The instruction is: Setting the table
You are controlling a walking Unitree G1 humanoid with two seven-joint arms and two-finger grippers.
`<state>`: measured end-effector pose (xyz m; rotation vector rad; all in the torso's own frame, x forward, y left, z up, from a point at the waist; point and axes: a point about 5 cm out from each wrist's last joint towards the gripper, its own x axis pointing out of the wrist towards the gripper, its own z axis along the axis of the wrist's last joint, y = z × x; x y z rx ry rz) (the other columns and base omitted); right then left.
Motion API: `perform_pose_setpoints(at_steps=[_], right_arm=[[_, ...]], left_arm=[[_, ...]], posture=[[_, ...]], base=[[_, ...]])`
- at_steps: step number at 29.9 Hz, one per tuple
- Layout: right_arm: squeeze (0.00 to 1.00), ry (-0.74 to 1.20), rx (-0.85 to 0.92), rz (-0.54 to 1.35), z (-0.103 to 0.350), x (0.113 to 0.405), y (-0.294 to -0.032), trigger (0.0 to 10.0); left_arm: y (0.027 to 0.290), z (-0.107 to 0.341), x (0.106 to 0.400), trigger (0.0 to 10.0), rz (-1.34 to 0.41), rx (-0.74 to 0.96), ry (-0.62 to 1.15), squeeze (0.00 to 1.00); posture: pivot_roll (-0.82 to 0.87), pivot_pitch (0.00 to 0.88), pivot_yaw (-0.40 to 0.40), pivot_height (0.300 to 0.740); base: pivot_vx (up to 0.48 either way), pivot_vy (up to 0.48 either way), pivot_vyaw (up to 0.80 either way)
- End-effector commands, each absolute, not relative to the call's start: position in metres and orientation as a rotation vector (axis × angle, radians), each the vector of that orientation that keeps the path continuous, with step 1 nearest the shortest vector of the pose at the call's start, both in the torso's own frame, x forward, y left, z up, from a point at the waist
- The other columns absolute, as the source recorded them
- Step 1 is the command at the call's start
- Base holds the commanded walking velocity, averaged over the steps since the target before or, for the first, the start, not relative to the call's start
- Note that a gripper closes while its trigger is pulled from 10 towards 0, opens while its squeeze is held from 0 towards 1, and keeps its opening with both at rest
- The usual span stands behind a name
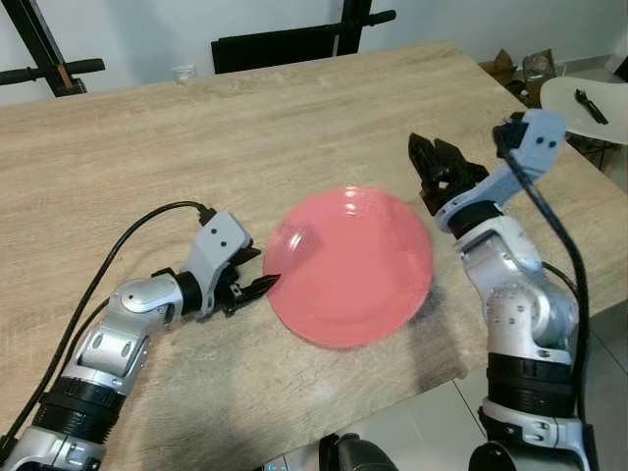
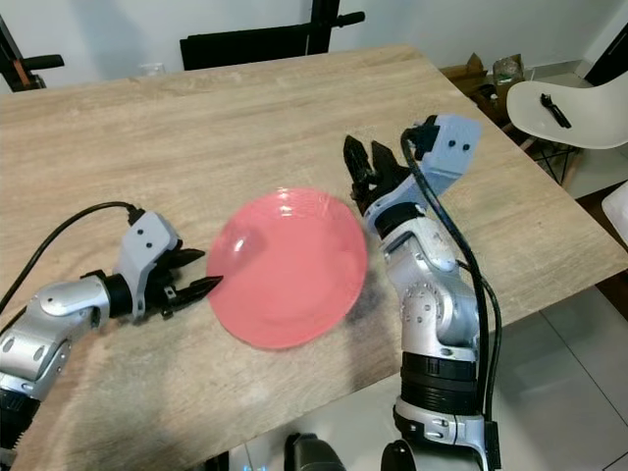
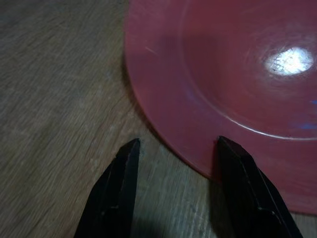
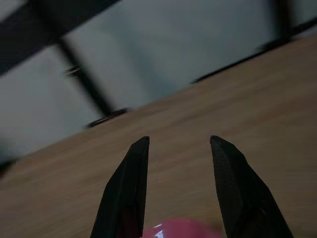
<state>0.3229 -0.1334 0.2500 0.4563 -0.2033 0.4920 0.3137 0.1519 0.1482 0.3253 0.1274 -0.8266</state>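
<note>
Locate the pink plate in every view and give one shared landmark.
Left eye: plate, centre, between the grippers.
Right eye: plate, left of centre.
Left wrist: plate, upper right, its rim by one fingertip.
Right wrist: plate, a sliver at the bottom edge.
Landmark: the wooden table under it.

Left gripper [image 3: 177, 191] low over wooden table [image 3: 54, 99], fingers spread apart. One fingertip [image 3: 130, 151] over bare wood; the other [image 3: 229, 148] at the rim of the pink plate [image 3: 233, 74] (contact uncertain). Bright glare spot on plate.
</note>
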Motion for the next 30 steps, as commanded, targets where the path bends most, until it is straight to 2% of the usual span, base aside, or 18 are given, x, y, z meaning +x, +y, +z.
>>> perform_pose_setpoints(at_steps=[1, 4, 9, 10, 11, 12, 14, 15, 17, 25, 26, 27, 30], right_arm=[[0.00, -0.136, 0.423, 0.611, 0.240, 0.315, -0.120, 10.0], [0.00, -0.074, 0.305, 0.632, 0.230, 0.313, -0.117, 10.0], [0.02, 0.001, 0.336, 0.662, 0.223, 0.311, -0.119, 10.0], [0.33, 0.034, 0.390, 0.684, 0.220, 0.308, -0.119, 10.0], [0.82, 0.063, 0.429, 0.702, 0.216, 0.306, -0.119, 10.0], [0.82, 0.104, 0.492, 0.726, 0.210, 0.301, -0.121, 10.0], [0.82, 0.111, 0.501, 0.731, 0.209, 0.300, -0.121, 10.0], [1.00, 0.120, 0.524, 0.739, 0.207, 0.299, -0.121, 10.0], [1.00, 0.129, 0.637, 0.786, 0.204, 0.298, -0.118, 10.0], [1.00, 0.161, 0.724, 0.870, 0.197, 0.296, -0.103, 10.0], [0.53, 0.199, 0.728, 0.874, 0.191, 0.298, -0.096, 10.0], [0.00, 0.216, 0.730, 0.868, 0.188, 0.299, -0.094, 10.0], [0.00, 0.280, 0.735, 0.875, 0.179, 0.298, -0.086, 10.0]], left_arm=[[0.153, 0.134, 0.311, 10.0, -0.830, 0.323, 0.188, 0.00], [0.152, 0.134, 0.311, 10.0, -0.831, 0.324, 0.184, 0.00], [0.152, 0.135, 0.311, 10.0, -0.830, 0.321, 0.182, 0.00], [0.153, 0.135, 0.311, 10.0, -0.828, 0.323, 0.180, 0.00], [0.153, 0.136, 0.311, 10.0, -0.828, 0.323, 0.177, 0.00], [0.153, 0.136, 0.311, 10.0, -0.828, 0.324, 0.173, 0.00], [0.153, 0.136, 0.311, 10.0, -0.829, 0.324, 0.172, 0.00], [0.153, 0.137, 0.311, 10.0, -0.829, 0.325, 0.171, 0.00], [0.153, 0.137, 0.311, 10.0, -0.829, 0.323, 0.168, 0.00], [0.153, 0.138, 0.311, 10.0, -0.828, 0.327, 0.164, 0.00], [0.153, 0.138, 0.312, 10.0, -0.827, 0.328, 0.163, 0.00], [0.153, 0.138, 0.312, 10.0, -0.827, 0.329, 0.163, 0.00], [0.153, 0.139, 0.312, 10.0, -0.825, 0.331, 0.161, 0.00]], posture=[[-0.10, 0.158, 0.016, 0.740], [-0.10, 0.158, 0.016, 0.740], [-0.10, 0.157, 0.011, 0.740], [-0.10, 0.157, 0.009, 0.740], [-0.10, 0.157, 0.009, 0.740], [-0.10, 0.157, 0.009, 0.740], [-0.10, 0.157, 0.009, 0.740], [-0.10, 0.157, 0.009, 0.740], [-0.10, 0.157, 0.009, 0.740], [-0.10, 0.153, 0.010, 0.740], [-0.09, 0.149, 0.012, 0.740], [-0.09, 0.149, 0.012, 0.740], [-0.09, 0.147, 0.013, 0.740]], base=[[0.000, 0.000, 0.00], [0.000, 0.000, 0.00], [0.000, 0.000, 0.00], [0.000, 0.000, 0.00], [0.000, 0.000, 0.00], [0.000, 0.000, 0.00], [0.000, 0.000, 0.00], [0.000, 0.000, 0.00], [0.000, 0.000, 0.00], [0.000, 0.000, 0.00], [0.000, 0.000, 0.00], [0.000, 0.000, 0.00], [0.000, 0.000, 0.00]])
